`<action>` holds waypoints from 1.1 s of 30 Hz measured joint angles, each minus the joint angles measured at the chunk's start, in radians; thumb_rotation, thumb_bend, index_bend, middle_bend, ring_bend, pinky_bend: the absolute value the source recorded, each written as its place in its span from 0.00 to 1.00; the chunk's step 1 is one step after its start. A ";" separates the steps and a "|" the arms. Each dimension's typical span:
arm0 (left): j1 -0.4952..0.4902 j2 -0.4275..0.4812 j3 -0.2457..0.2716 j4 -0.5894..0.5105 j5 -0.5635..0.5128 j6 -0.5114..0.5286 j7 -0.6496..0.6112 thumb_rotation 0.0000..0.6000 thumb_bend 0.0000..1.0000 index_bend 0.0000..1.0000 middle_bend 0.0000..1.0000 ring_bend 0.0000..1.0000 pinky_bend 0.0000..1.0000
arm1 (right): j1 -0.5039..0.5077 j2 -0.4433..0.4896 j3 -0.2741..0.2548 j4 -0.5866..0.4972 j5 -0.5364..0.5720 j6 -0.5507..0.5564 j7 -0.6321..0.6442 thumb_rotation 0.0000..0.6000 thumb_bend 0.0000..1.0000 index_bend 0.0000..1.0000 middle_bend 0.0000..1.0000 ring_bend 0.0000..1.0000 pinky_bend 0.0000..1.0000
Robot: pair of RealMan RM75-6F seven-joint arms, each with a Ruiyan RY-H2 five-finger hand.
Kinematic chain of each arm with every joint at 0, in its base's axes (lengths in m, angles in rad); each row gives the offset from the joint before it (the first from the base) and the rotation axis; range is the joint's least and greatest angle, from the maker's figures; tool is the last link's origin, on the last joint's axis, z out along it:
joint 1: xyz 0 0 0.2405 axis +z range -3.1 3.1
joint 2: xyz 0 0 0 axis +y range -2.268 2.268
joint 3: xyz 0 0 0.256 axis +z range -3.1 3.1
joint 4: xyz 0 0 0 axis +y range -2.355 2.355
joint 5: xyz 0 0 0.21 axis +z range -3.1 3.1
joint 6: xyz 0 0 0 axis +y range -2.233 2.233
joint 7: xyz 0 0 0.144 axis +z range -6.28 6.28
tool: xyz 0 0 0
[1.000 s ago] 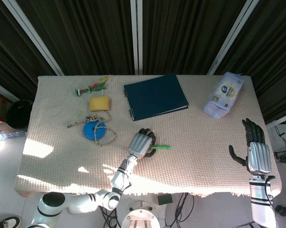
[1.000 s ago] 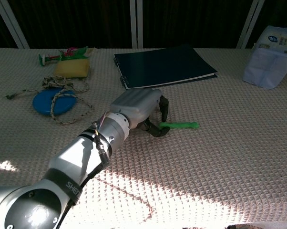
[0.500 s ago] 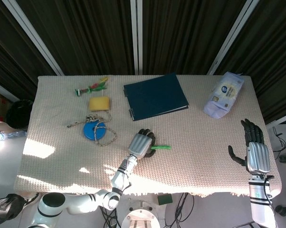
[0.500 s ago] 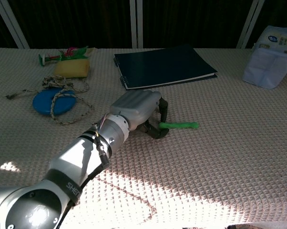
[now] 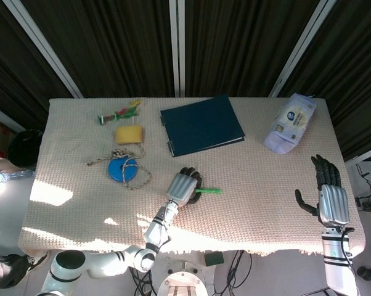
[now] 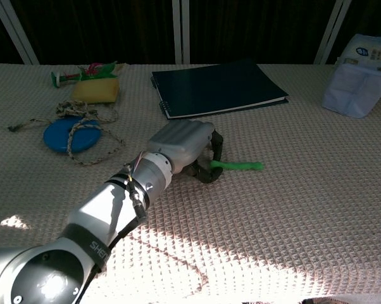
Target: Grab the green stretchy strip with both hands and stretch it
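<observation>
Gripping looks about done on our left side: left hand [image 6: 184, 144] has its fingers curled down over 1 end of the green strip [image 6: 238, 166], though we cannot tell if it is truly pinched or only covered. Strip lies flat on the table [image 5: 247, 203] near centre, free end poking out toward 3 o'clock from the left hand, and at 6 o'clock of the blue folder [image 5: 201, 125]. We judge it light, soft and rubbery, so it should bend and slip if held loosely; best taken at the very ends, firm pinch, leaving the middle free to stretch. Right hand [image 5: 326, 196] holds nothing, fingers spread, hovering over the table's right edge, well apart from the strip, at 3 o'clock of it. We think next it has to come across to the free end.
</observation>
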 measured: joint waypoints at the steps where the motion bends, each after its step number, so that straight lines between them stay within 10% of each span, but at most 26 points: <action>1: 0.000 0.000 0.000 0.000 0.002 0.000 -0.002 0.96 0.40 0.56 0.34 0.20 0.22 | 0.000 0.000 0.000 0.000 0.000 0.000 0.000 1.00 0.33 0.00 0.00 0.00 0.00; 16: 0.011 0.026 0.005 -0.052 0.035 0.025 -0.027 0.97 0.42 0.57 0.35 0.20 0.23 | 0.014 -0.025 -0.026 0.020 -0.020 -0.039 -0.006 1.00 0.34 0.01 0.00 0.00 0.00; 24: 0.016 0.028 0.000 -0.061 0.018 0.016 -0.019 0.97 0.42 0.57 0.35 0.20 0.23 | 0.074 -0.087 -0.045 0.047 -0.035 -0.133 -0.057 1.00 0.34 0.24 0.06 0.00 0.00; 33: 0.017 0.037 -0.012 -0.091 0.003 0.009 -0.022 0.97 0.42 0.58 0.35 0.20 0.23 | 0.172 -0.140 -0.009 0.034 0.045 -0.269 -0.126 1.00 0.33 0.26 0.06 0.00 0.00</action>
